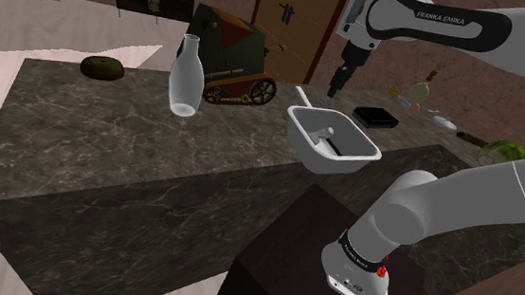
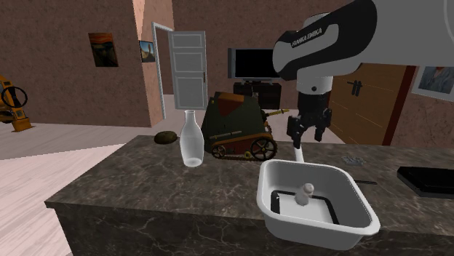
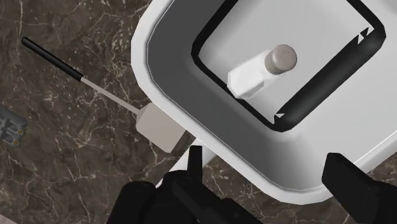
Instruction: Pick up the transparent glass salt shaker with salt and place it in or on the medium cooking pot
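Gripper [image 2: 305,140], fingers apart and empty, hovering over the rim of a white pot [image 2: 364,212] with a white salt shaker [image 2: 305,193] inside, on a dark marbled counter [image 2: 145,190].

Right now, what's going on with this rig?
The Franka's claw hangs open over the edge of the white pot on the dark marbled counter, holding nothing. The salt shaker sits inside the pot, apart from the fingers. Judging by that, the placing looks done.
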You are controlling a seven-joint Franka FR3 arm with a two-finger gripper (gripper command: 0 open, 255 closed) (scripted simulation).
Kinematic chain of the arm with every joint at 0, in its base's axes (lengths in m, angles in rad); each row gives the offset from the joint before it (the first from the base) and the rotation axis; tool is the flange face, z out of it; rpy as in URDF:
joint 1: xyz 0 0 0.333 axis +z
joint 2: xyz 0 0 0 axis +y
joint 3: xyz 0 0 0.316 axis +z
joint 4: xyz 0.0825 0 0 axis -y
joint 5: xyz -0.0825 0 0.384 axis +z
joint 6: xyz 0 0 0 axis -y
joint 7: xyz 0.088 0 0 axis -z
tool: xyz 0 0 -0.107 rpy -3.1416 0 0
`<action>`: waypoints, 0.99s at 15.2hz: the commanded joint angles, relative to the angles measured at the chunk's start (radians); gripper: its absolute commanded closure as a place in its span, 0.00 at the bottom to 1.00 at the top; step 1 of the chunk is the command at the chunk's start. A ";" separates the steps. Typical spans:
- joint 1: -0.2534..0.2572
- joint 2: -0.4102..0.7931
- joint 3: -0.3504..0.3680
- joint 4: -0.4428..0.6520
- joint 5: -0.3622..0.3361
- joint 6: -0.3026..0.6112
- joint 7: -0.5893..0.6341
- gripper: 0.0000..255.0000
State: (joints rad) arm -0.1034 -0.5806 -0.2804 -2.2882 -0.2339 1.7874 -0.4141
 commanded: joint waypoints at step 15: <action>0.007 0.007 0.021 0.131 0.016 -0.125 -0.005 0.00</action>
